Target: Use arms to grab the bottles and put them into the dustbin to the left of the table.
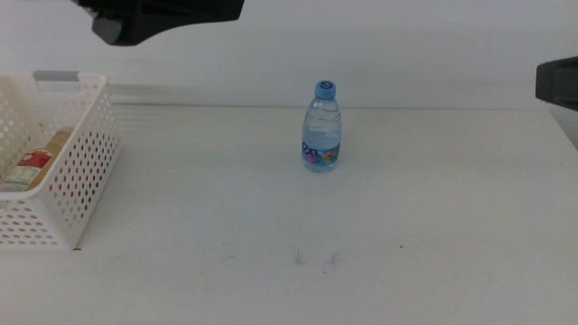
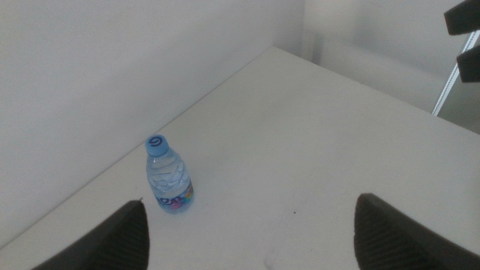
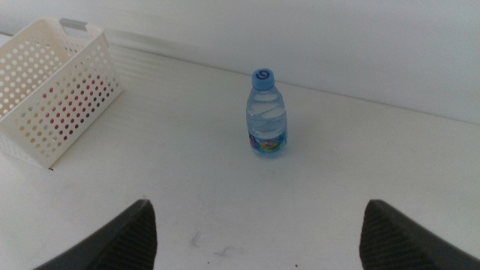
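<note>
A small clear water bottle (image 1: 322, 126) with a blue cap stands upright near the middle of the white table (image 1: 433, 226). It also shows in the left wrist view (image 2: 169, 176) and the right wrist view (image 3: 266, 112). The white perforated dustbin (image 1: 68, 176) sits at the table's left; a yellow-juice bottle (image 1: 36, 162) with a red label lies inside. My left gripper (image 2: 251, 202) hangs open, high above the table and apart from the water bottle. My right gripper (image 3: 259, 202) is open too, well back from the bottle. Both hold nothing.
The left arm (image 1: 163, 18) is a dark shape at the top left of the middle view, the right arm (image 1: 557, 83) at the right edge. A white wall runs behind the table. Faint scuffs (image 1: 316, 259) mark the near tabletop.
</note>
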Controlling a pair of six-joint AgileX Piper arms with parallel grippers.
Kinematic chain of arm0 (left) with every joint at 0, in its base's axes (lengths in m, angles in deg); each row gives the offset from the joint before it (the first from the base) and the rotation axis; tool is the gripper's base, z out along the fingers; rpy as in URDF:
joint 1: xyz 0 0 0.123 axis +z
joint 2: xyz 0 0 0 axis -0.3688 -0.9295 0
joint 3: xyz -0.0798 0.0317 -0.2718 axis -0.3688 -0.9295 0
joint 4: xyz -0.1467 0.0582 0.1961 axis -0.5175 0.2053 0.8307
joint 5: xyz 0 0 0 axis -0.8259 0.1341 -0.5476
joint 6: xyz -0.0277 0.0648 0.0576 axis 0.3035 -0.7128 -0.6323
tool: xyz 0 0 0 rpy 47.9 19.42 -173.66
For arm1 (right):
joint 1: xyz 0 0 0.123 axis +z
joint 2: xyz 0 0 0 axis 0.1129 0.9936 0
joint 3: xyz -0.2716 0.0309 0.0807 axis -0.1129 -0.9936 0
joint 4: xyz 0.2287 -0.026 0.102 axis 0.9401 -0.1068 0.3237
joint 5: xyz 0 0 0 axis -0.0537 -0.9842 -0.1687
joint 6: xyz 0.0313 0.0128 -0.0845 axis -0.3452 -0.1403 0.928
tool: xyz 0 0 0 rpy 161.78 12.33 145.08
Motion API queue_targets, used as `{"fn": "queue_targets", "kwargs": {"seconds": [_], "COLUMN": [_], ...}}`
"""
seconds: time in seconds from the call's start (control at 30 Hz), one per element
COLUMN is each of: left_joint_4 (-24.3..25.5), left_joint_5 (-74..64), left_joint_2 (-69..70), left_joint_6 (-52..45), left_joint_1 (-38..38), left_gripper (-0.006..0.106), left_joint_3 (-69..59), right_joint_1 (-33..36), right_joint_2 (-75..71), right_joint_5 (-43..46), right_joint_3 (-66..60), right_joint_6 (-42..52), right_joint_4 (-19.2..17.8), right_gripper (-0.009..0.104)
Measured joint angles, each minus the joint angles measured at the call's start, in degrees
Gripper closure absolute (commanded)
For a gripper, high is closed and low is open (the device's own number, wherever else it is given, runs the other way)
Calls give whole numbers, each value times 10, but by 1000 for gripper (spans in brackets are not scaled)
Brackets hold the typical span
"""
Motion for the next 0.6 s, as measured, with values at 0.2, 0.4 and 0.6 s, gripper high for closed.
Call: {"fn": "queue_targets", "kwargs": {"seconds": [0.2, 0.4, 0.6], "left_joint_4": [17, 126, 247], "left_joint_5": [10, 285, 823], "left_joint_2": [0, 5, -82], "left_joint_6": [0, 31, 88], "left_joint_1": [-1, -39, -50], "left_gripper": [7, 7, 7], "left_joint_3": [-6, -158, -467], "right_joint_1": [0, 0, 0], "right_joint_2": [1, 1, 1], "right_joint_5": [5, 5, 5], "right_joint_3": [0, 0, 0], "right_joint_6": [-1, -1, -1], "right_joint_4": [0, 0, 0], "right_gripper": [7, 7, 7]}}
